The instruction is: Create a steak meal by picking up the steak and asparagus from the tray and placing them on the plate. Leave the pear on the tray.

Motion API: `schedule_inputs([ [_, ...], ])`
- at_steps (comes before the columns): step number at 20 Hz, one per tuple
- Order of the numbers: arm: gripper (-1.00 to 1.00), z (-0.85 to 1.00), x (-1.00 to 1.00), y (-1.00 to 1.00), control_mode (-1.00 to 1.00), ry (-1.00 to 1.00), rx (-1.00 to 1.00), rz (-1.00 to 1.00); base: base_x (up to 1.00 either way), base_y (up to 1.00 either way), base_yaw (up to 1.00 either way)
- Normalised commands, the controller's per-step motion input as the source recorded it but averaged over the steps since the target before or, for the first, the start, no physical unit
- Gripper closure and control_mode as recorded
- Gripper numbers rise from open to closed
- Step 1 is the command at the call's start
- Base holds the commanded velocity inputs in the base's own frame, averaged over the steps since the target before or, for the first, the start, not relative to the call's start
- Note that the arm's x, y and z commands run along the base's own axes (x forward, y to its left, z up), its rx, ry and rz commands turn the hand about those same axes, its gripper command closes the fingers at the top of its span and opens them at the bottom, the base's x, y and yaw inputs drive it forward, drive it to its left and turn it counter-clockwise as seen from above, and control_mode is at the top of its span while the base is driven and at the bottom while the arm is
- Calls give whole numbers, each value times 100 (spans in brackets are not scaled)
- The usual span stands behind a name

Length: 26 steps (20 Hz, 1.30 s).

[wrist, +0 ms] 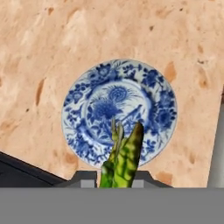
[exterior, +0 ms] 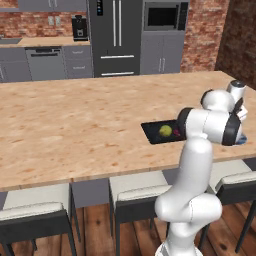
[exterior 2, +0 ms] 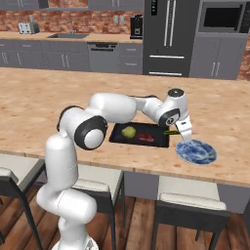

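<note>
Even, bright rendered light; soft, slightly blurred pictures.
The counter (exterior: 75, 125) is lit evenly, with no glare and no strong shadow; only a faint dark edge lies beside the tray (exterior 2: 117, 138). The brick wall (exterior: 240, 40) at the right is dimmer. The plate (wrist: 83, 109) pattern is a little blurry, and the asparagus (wrist: 127, 157) near the camera looks soft. No bending at the edges.

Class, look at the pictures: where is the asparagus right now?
The asparagus is held in the pincer, above the plate, just to the right of the tray in the right base view.
</note>
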Motion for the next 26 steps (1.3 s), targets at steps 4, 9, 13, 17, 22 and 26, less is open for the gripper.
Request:
schedule_inputs([
  [4,100,-39,8,-48,-100,0,5,0,0,0,0],
  [9,100,-37,17,-37,-100,0,5,0,0,0,0],
  [13,100,-27,38,-29,-100,2,7,0,0,0,0],
  [17,100,-19,41,-26,-100,2,7,0,0,0,0],
  [22,100,-28,40,-17,-100,2,4,0,0,0,0],
  [26,100,-44,29,-3,-100,0,0,0,0,0,0],
])
